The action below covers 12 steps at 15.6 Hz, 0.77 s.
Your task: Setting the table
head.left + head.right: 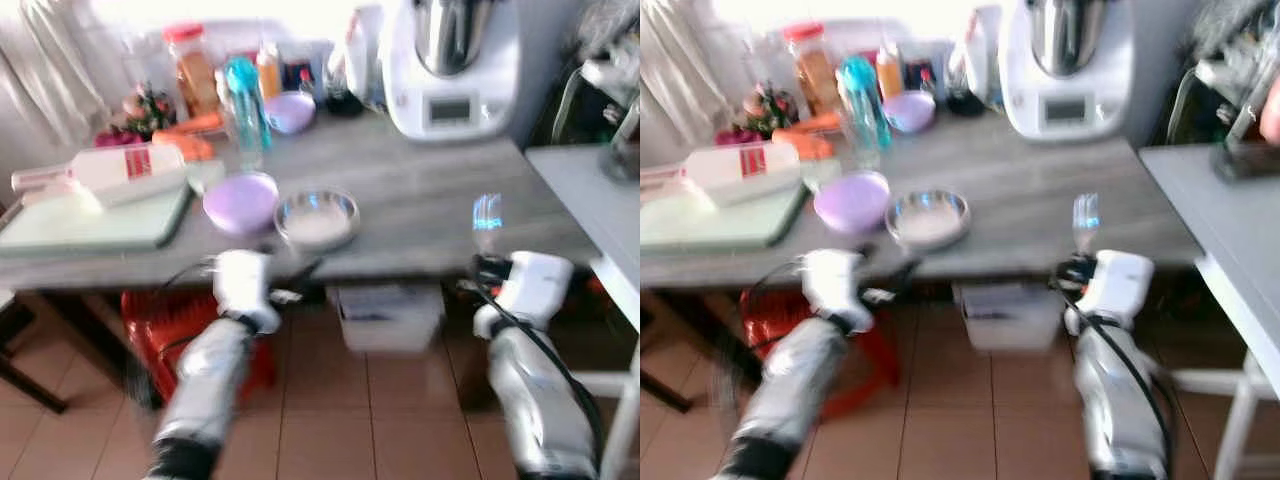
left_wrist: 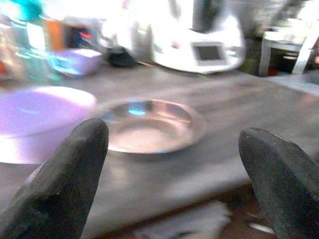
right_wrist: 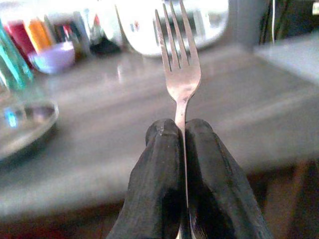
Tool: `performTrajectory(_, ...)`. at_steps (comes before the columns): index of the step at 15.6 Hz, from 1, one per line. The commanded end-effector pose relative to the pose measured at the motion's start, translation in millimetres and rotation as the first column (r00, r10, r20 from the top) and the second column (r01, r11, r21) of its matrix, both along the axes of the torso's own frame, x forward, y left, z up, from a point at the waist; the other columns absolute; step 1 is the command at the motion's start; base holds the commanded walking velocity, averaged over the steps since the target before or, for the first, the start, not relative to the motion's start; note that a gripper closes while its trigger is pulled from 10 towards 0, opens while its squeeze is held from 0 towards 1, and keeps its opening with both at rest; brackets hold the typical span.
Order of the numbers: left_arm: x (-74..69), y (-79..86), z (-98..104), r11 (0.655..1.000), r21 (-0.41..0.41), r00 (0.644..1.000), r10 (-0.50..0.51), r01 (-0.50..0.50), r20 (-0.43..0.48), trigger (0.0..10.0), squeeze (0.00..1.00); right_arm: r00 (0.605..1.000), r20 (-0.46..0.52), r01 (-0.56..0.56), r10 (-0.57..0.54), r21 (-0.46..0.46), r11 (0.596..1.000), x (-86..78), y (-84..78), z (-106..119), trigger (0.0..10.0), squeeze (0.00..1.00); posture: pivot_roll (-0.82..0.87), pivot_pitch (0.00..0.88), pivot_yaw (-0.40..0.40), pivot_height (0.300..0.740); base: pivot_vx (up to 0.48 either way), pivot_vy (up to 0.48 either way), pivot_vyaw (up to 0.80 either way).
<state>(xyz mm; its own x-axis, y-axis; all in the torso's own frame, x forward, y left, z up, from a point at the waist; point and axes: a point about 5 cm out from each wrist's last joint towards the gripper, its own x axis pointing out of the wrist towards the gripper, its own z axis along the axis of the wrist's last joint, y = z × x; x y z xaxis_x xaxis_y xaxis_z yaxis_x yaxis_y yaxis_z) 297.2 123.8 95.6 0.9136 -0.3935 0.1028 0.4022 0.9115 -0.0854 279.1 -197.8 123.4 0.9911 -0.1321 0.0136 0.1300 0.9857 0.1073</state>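
Grey table (image 1: 420,200), blurred, seen from above and in front. Right gripper (image 3: 182,132) pinched tight on a fork (image 3: 179,55) by its handle, tines up, held just short of the table's near edge. Left gripper (image 2: 172,164) spread wide and empty, fingers (image 2: 65,184) level with the same edge, aimed at a steel bowl (image 1: 316,217). Bowl near the front of the table, touching or almost touching a lilac bowl (image 1: 242,202) on its left. To the left, near the front edge: a green board (image 1: 100,222). Further back: bottles, a white kitchen machine (image 1: 450,60).

Likely step: laying the fork beside the steel bowl, on the bare wood to its right. Best done by reaching forward over the edge first, then tipping the tines down toward flat, lowering until the handle rests on the wood, and only then releasing. Worth keeping clear of the bowl rim to avoid knocking it. Left gripper best kept low and away.
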Motion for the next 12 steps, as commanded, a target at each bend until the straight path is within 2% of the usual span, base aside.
performTrajectory(1, -7.3, 21.4, -3, 0.997, 0.052, 0.999, 0.048, -0.048, 0.007, 10.0, 0.0, 1.0, 0.023, 0.018, -0.018, -0.01, 1.0, -5.8, 0.6, 4, 10.0, 0.0, 0.01, 0.0, 0.083, 0.74, 0.48, 0.0, 0.0)
performTrajectory(4, -22.6, 46.2, 5, 0.978, 0.096, 0.981, 0.178, -0.186, 0.081, 10.0, 0.0, 0.998, 0.056, 0.022, -0.02, -0.038, 0.999, -22.2, -3.4, 11, 10.0, 0.0, 0.03, 0.003, 0.074, 0.74, 0.437, 0.0, 0.0)
performTrajectory(5, -25.1, 46.8, 8, 0.974, 0.088, 0.975, 0.198, -0.207, 0.102, 10.0, 0.0, 0.999, 0.047, 0.012, -0.01, -0.037, 0.999, -22.5, -1.9, 8, 10.0, 0.0, 0.03, 0.007, 0.072, 0.74, 0.0, 0.0, 0.78)
performTrajectory(8, -31.0, 47.5, 7, 0.973, 0.104, 0.975, 0.197, -0.207, 0.102, 10.0, 0.0, 0.999, 0.044, -0.012, 0.013, -0.023, 1.0, -18.6, 4.9, 8, 10.0, 0.0, 0.04, 0.009, 0.074, 0.74, 0.0, 0.0, 0.71)
performTrajectory(12, -41.9, 57.9, 7, 0.97, 0.15, 0.978, 0.176, -0.192, 0.115, 10.0, 0.0, 0.999, 0.037, -0.02, 0.02, -0.003, 1.0, -18.6, 9.0, 6, 10.0, 0.0, 0.05, 0.006, 0.068, 0.74, 0.0, 0.0, 0.0)
